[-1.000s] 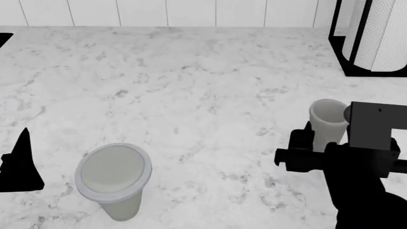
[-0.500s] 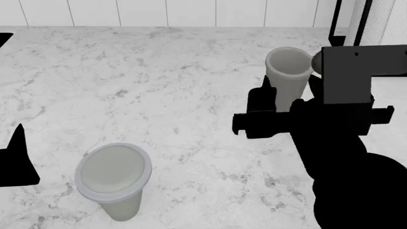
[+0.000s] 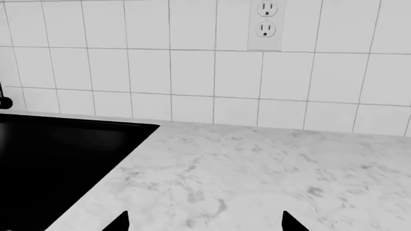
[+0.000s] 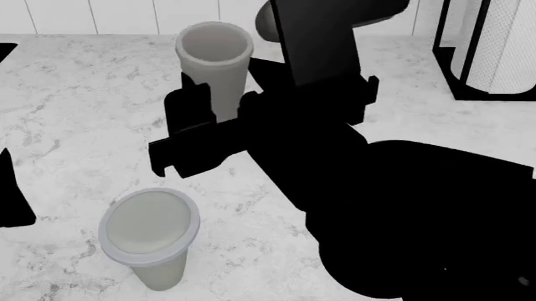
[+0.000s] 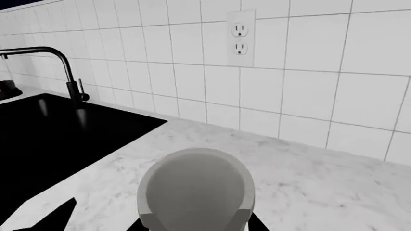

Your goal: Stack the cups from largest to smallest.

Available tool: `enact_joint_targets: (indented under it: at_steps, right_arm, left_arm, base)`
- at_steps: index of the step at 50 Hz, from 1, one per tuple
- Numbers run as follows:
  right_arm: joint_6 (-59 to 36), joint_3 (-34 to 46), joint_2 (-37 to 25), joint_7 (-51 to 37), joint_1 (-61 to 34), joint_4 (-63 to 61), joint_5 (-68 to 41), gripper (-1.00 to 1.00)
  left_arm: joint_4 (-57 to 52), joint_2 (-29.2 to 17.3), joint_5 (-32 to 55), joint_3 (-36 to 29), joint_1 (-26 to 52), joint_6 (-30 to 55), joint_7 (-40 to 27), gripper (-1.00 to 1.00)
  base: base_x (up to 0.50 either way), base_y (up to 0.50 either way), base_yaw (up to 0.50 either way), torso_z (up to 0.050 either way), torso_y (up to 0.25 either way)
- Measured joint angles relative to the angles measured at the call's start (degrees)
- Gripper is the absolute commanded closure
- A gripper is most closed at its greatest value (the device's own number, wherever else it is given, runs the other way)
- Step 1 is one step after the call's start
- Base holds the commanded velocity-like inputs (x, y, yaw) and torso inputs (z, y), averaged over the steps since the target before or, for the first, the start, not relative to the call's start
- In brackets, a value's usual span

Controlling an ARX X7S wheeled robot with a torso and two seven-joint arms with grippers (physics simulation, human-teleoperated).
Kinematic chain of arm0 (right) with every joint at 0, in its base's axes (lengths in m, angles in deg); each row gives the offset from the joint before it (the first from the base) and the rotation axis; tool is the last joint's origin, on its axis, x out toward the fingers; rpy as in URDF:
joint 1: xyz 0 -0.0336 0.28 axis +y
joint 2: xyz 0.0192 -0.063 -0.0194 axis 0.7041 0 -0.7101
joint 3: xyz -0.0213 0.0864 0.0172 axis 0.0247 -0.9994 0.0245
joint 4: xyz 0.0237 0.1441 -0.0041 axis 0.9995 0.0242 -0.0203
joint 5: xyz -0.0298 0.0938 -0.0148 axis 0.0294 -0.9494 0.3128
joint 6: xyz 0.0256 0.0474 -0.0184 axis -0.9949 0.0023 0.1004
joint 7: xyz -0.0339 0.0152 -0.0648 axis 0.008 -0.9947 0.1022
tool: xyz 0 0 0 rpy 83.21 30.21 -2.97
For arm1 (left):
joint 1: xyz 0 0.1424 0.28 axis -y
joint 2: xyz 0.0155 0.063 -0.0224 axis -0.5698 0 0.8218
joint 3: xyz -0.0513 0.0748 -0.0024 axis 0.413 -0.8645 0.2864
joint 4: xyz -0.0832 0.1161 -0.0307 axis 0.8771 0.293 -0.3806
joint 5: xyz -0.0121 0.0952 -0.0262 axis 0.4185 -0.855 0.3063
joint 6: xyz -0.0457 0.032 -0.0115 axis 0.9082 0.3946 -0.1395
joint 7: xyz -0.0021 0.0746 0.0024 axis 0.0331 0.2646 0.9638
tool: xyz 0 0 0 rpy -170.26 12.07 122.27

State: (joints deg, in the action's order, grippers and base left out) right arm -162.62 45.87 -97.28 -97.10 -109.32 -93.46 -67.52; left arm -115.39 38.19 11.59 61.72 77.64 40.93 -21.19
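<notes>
The wide grey cup (image 4: pixel 150 235) with a thick pale rim stands upright on the marble counter at the front left. The narrower, taller grey cup (image 4: pixel 214 63) is held upright in the air by my right gripper (image 4: pixel 219 110), which is shut on its lower body, above and behind the wide cup. In the right wrist view the narrow cup (image 5: pixel 196 192) fills the space between the black fingertips (image 5: pixel 253 222). My left gripper (image 3: pixel 204 222) shows only two black fingertips (image 3: pixel 119 223), set wide apart and empty, over bare counter. Its finger (image 4: pixel 12 194) shows at the left edge of the head view.
A white paper-towel roll in a black holder (image 4: pixel 490 47) stands at the back right. A black sink (image 5: pixel 51 130) with a black faucet (image 5: pixel 61 67) lies to the left. A white tiled wall with an outlet (image 3: pixel 265 24) runs behind the counter.
My right arm has lifted the narrow cup off the counter at the right and carried it up and left, now over the middle-left of the counter. The wide cup has not moved.
</notes>
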Motion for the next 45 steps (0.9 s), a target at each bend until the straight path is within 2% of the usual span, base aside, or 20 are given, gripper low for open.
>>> enact_joint_targets:
  at_steps: [21, 45]
  right_arm:
    - [1.7, 4.7, 3.9, -4.2, 0.2, 2.3, -9.0, 1.00]
    - [7.9, 11.5, 1.7, 0.8, 4.6, 2.6, -4.1, 1.00]
  left_arm:
    - [1.1, -0.3, -0.1, -0.3, 0.7, -0.4, -0.3, -1.00]
    - [1.5, -0.9, 0.3, -0.2, 0.7, -0.7, -0.3, -1.00]
  base:
    - [0.00, 0.00, 0.00, 0.000, 0.000]
    - [0.00, 0.00, 0.00, 0.000, 0.000]
